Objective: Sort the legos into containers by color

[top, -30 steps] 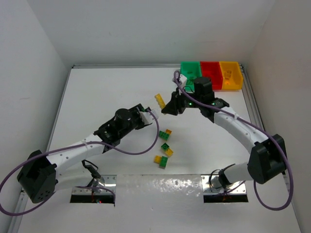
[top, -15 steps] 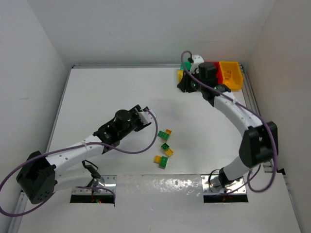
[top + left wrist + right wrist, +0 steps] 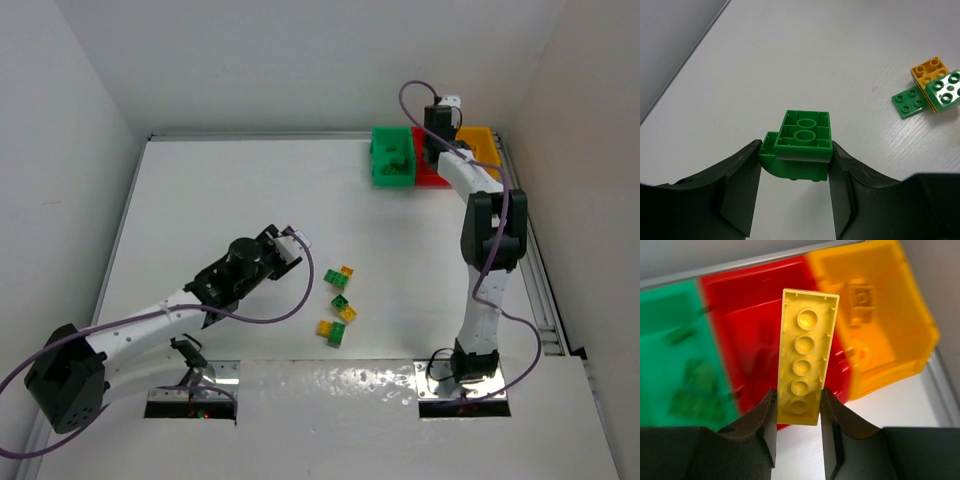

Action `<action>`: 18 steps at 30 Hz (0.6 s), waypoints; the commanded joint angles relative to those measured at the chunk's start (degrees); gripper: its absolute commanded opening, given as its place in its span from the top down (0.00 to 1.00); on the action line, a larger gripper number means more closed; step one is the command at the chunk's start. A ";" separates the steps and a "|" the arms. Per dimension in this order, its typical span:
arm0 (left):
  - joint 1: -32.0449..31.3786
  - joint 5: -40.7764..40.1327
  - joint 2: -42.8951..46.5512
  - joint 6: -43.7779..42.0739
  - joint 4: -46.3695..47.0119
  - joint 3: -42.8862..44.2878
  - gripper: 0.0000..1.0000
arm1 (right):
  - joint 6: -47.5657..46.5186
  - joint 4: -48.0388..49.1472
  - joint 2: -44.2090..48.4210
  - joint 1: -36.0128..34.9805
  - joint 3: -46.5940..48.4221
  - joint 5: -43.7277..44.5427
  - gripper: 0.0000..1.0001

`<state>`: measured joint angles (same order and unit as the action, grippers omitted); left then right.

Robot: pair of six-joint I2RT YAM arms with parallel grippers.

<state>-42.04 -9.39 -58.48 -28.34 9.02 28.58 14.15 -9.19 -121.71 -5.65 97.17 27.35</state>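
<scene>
- The right fingers [image 3: 766, 415] are clamped on the lower end of a long yellow brick [image 3: 805, 355]. It stands upright with its hollow underside toward the wrist camera.
- A second ago these fingers were over mid-desk, already holding that brick. Half a second ago they were at the near left corner of the green bin [image 3: 392, 160]. They are now above the row of bins at 1 o'clock on the desk [image 3: 200, 190].
- In the right wrist view the brick hangs across the wall shared by the red bin [image 3: 750, 305] and the yellow-orange bin [image 3: 895, 320]. The green bin lies at 9 o'clock of it.
- The spot on the desk where the yellow brick lay is now bare.
- The left fingers [image 3: 742, 185] pinch a green brick [image 3: 802, 145] by its sides, clear of the desk, as before. They have drawn back slightly toward 7 o'clock.
- The loose bricks [image 3: 340, 302], green and yellow in three small clumps, lie where they did. They are at 5 o'clock of the left fingers.
</scene>
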 commanded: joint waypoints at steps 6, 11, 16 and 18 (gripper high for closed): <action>3.54 0.16 -1.02 3.02 4.78 -0.89 1.00 | -14.99 9.17 -7.21 3.89 8.66 14.29 1.00; 6.09 0.95 -4.18 3.64 4.96 0.34 1.00 | -22.77 14.30 -11.88 5.65 11.11 17.83 1.00; 7.50 2.00 -7.43 2.94 5.83 2.01 1.00 | -22.85 13.41 -15.57 9.34 14.28 15.01 0.89; 7.85 2.71 -8.84 2.15 6.10 2.97 1.00 | -23.64 14.37 -15.66 9.69 14.02 13.34 0.83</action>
<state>-35.24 -8.19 -66.13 -26.11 11.25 28.14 -6.74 1.41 -137.80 2.44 108.38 41.50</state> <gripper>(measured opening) 0.482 0.319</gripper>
